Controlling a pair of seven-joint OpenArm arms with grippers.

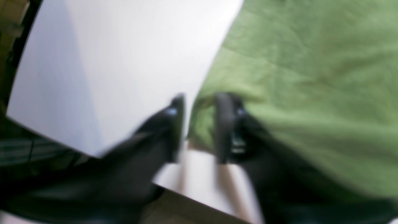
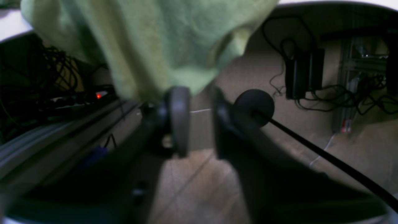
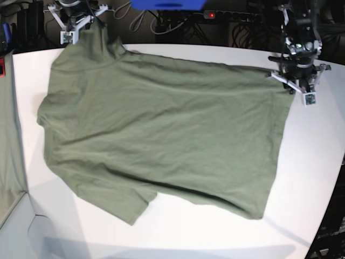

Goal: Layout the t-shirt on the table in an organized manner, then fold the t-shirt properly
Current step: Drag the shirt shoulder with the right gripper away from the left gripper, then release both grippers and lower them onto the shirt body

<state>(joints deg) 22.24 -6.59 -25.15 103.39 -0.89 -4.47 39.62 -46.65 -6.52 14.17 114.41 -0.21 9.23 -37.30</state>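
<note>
While you look down from the base view, the biggest thing you see is the table [image 3: 312, 178], a wide white top with curved edges and bare white along the near and right sides. Next in size is the t-shirt [image 3: 161, 140], green and spread mostly flat across the middle of the table, with soft wrinkles and one sleeve pointing toward the near edge. Its far left corner hangs over the far table edge, and its far right corner sits near the table's right side. Around the table your room is dark, with black cables [image 2: 342, 93] hanging by a wall, a power strip with a small red light [image 3: 211, 14], a blue thing [image 3: 167, 4] at the far edge, and a brownish floor [image 2: 192, 186] below. Your left gripper [image 1: 199, 127] is at the far right corner of the shirt; its fingers stand apart above the green cloth and hold nothing. Your right gripper [image 2: 200, 121] hangs past the table edge over the floor, and the green cloth hangs down to the gap between its parted fingers; you cannot tell if it grips.
</note>
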